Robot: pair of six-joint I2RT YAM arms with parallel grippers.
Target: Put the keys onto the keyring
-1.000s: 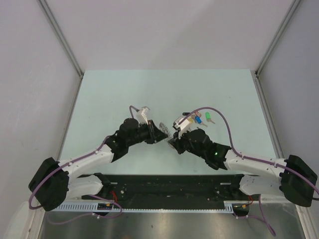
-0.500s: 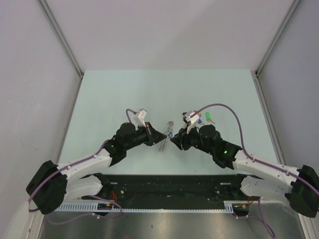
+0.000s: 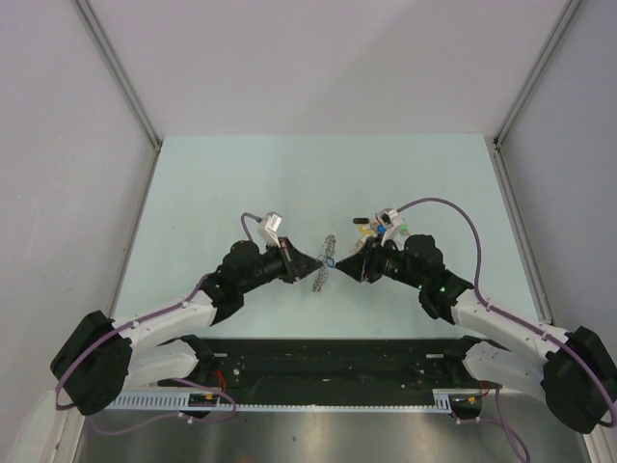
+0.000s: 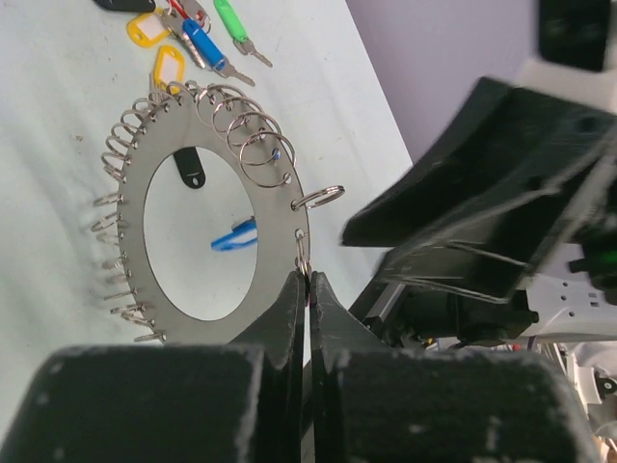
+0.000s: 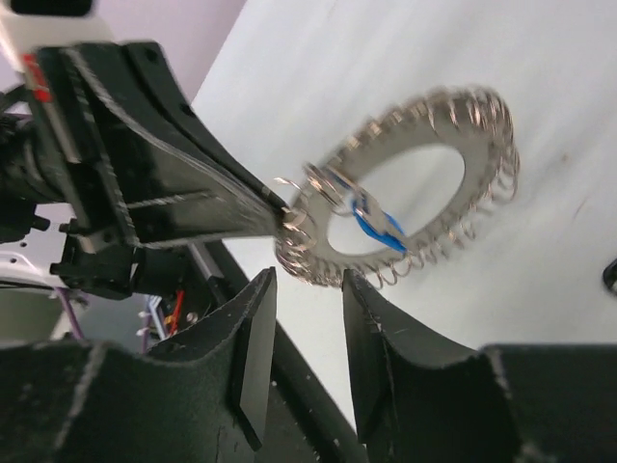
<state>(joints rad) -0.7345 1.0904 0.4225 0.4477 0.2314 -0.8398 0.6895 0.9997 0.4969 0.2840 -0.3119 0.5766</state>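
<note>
Left pincer (image 4: 307,280) just clenched on keyring (image 4: 280,231) rim, ring upright ahead of tips. Right pincer (image 5: 307,280) just released, jaws parted short of ring. Blue key (image 5: 378,224) seems hung on it. Right likely free for other keys (image 4: 188,39) beyond.

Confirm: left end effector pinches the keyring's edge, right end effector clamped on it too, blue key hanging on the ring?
Not quite. The right end effector is open, nothing between its fingers, per the right wrist view. The left end effector does pinch the keyring at its edge, and a blue key hangs on the ring.
</note>
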